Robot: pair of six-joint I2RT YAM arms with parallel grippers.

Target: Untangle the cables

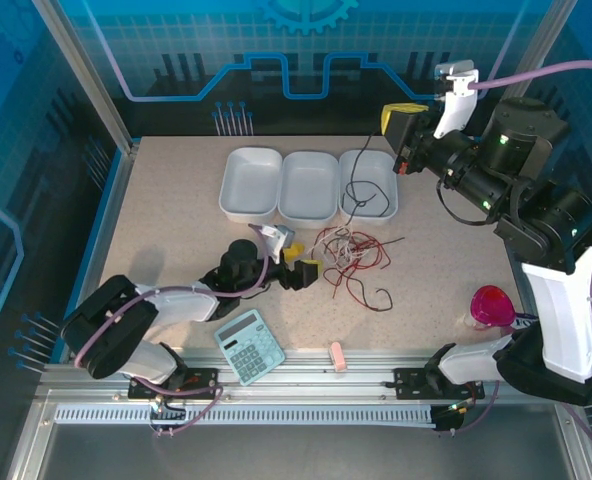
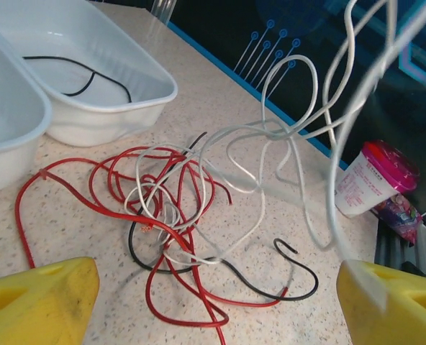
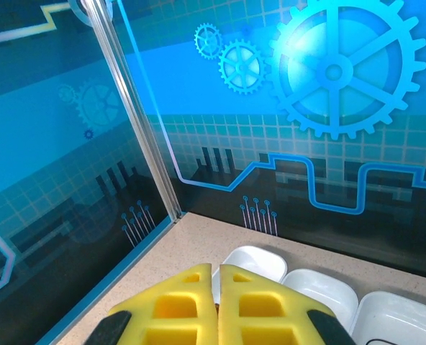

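Red, white and black cables (image 1: 351,255) lie tangled on the table (image 1: 176,220), just beside the left fingers (image 2: 47,302) — spread wide, a white strand touching one. Right fingers (image 3: 184,309) press together, raised near the trays (image 1: 246,213).

No legible txt anywhere from my end. Calculator (image 1: 249,346) keys & display are too small to read. Pink-lidded cup (image 2: 371,180) has a printed label w/ coloured artwork, lettering too blurred to read. Backdrop (image 3: 333,68) is gear & circuit-trace graphics; I can't read any wording or nos. there.
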